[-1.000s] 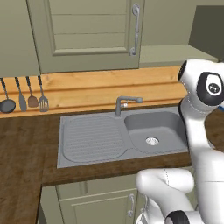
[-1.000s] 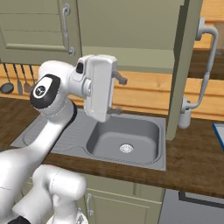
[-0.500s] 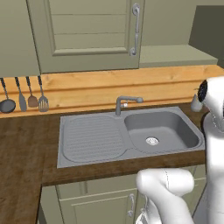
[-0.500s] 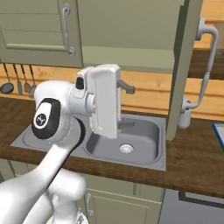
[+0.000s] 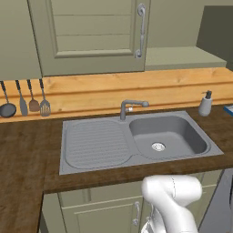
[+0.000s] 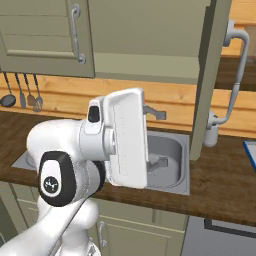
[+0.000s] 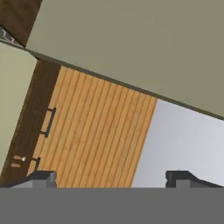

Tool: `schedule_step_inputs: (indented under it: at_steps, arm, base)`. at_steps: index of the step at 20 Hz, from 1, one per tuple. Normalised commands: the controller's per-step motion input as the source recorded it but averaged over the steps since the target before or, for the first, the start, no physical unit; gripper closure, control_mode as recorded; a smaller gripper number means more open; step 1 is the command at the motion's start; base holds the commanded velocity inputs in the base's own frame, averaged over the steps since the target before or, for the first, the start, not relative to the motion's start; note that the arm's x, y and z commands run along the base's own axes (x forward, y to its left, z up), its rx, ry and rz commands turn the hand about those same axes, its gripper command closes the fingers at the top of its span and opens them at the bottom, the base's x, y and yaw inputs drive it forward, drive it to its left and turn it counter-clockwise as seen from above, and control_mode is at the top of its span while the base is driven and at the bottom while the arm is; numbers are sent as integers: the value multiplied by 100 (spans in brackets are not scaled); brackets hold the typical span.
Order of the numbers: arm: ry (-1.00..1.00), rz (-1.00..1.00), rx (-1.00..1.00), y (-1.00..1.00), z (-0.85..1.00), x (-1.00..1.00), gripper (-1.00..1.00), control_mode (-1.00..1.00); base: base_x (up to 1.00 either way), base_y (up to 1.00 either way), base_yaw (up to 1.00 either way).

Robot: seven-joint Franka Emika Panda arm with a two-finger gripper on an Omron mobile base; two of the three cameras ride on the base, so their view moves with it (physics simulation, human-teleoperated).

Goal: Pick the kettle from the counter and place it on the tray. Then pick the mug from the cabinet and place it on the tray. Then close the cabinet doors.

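Note:
The kettle and the mug are out of view. My gripper (image 7: 113, 179) is open, with nothing between its two dark fingertips (image 7: 41, 178); past them lie wood planks and an olive-grey panel. In the right base view my white hand (image 6: 125, 140) hangs in front of the sink (image 6: 167, 155) set in the dark counter (image 6: 220, 185). The cabinet (image 6: 150, 30) stands with its left door (image 6: 40, 35) shut and its right door (image 6: 210, 75) swung open, edge-on. A blue corner of the tray (image 6: 250, 150) shows at the right edge, and the tray (image 5: 229, 109) shows again beside the soap dispenser.
A grey faucet (image 5: 129, 107) stands behind the sink (image 5: 166, 136) and its drainboard. The soap dispenser (image 5: 205, 103) sits at the right on the counter. Several utensils (image 5: 25, 98) hang on the wooden backsplash at left. The open door's long handle (image 6: 235, 75) juts out.
The arm has swung right and lower, leaving the right side of the left base view and uncovering the soap dispenser. In the right base view the hand looms larger. Jaws stay open.

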Motion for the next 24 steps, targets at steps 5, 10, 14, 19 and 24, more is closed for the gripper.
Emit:
schedule_step_inputs:
  at_steps: [5, 10, 14, 19, 24]
  arm:
    - [0, 2, -1, -23, 16, -20, -100, -100]
    - [0, 4, -3, -36, 3, 10, -100, -100]
    - [-5, 6, 0, -27, 0, 5, -100, -100]
    - [-6, 3, 0, -27, 0, 2, -100, -100]
    - [-1, 1, 0, -29, 1, 22, -100, -100]
  base:
    - [0, 0, 0]
    - [0, 0, 0]
    - [0, 0, 0]
    - [0, 0, 0]
    - [0, 0, 0]
